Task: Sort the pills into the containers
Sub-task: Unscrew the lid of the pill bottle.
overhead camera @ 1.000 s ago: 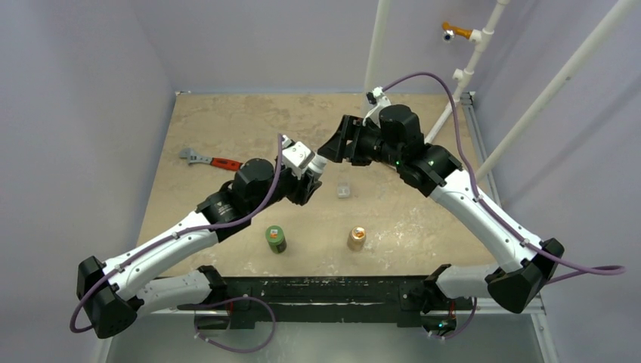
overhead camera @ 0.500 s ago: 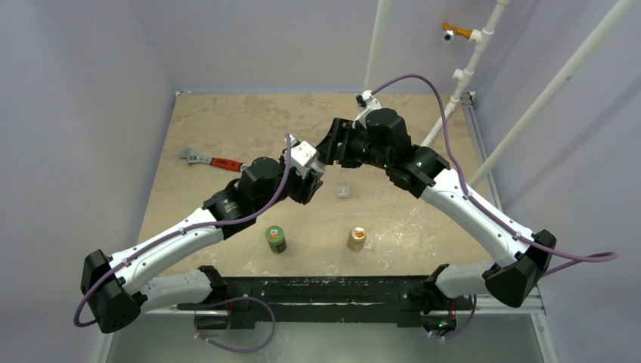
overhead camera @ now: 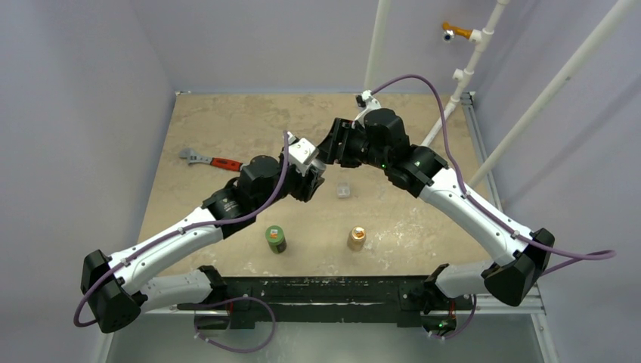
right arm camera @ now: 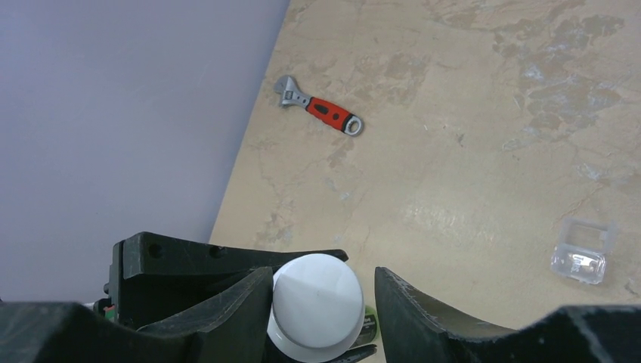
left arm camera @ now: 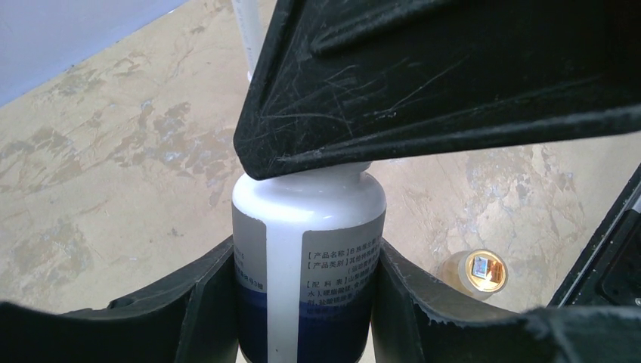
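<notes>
A: Risk?
B: Left hand pinches the white bottle; right hand, spread, straddles its cap. A skewed twist could spill pills, missing the clear case on the desk.

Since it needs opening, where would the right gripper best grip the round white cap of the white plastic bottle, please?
Grip the round white cap by its curved side wall, from above, one finger each side. The left gripper holds the white plastic bottle roughly upright by its body, leaving the cap free.
</notes>
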Controlling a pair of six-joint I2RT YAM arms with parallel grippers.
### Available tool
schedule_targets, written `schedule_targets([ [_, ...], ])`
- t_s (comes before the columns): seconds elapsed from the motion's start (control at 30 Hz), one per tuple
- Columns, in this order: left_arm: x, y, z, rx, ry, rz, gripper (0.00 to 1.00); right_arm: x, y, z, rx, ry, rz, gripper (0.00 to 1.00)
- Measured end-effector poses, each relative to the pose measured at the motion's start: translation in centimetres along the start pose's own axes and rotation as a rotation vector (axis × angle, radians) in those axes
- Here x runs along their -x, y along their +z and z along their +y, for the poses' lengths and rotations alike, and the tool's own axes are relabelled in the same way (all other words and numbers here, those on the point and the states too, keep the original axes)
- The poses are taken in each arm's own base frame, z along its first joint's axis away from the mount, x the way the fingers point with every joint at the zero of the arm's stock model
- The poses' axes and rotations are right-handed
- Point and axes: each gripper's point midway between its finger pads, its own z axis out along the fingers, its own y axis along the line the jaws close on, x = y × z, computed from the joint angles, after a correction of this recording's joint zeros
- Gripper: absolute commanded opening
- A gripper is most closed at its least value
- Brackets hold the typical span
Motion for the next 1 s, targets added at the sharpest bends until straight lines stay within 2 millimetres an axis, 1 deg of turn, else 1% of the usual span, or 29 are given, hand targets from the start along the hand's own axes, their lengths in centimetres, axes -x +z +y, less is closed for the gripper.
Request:
schedule_targets([
  [0.17,0.0,0.0,-0.1,-0.003,-0.012,-0.001,0.00,0.0,0.0,0.2,0.009,0.007,0.002,0.38],
  [0.23,0.1,0.1,-0.1,-0.002,-0.019,-0.004,0.00,0.0,0.0,0.3,0.015,0.007,0.003,0.36],
  [0.3,0.3,0.1,-0.2,-0.003,-0.035,-0.011,0.00,0.1,0.0,0.4,0.020,0.007,0.001,0.37],
  [0.43,0.5,0.1,-0.3,-0.002,-0.066,-0.019,0.00,0.2,0.0,0.5,0.025,0.006,-0.004,0.42],
  [0.57,0.6,0.1,-0.4,-0.003,-0.092,-0.025,0.00,0.4,0.0,0.7,0.032,0.005,-0.009,0.43],
  [0.6,0.7,0.2,-0.4,-0.003,-0.098,-0.029,0.00,0.4,0.0,0.7,0.035,0.005,-0.012,0.41],
  [0.7,0.9,0.2,-0.5,-0.003,-0.114,-0.036,0.00,0.6,0.0,0.9,0.044,0.005,-0.015,0.29],
  [0.77,1.0,0.2,-0.5,-0.003,-0.121,-0.041,0.00,0.6,0.0,0.9,0.048,0.005,-0.015,0.15],
  [0.8,1.1,0.2,-0.5,-0.003,-0.124,-0.041,0.00,0.7,0.0,1.0,0.051,0.005,-0.016,0.11],
  [0.87,1.1,0.2,-0.5,-0.003,-0.131,-0.044,0.00,0.7,0.0,1.0,0.056,0.001,-0.016,0.06],
  [1.0,1.8,-0.2,-0.7,-0.027,-0.162,-0.065,0.00,1.1,-0.2,1.6,0.108,-0.013,-0.007,0.01],
])
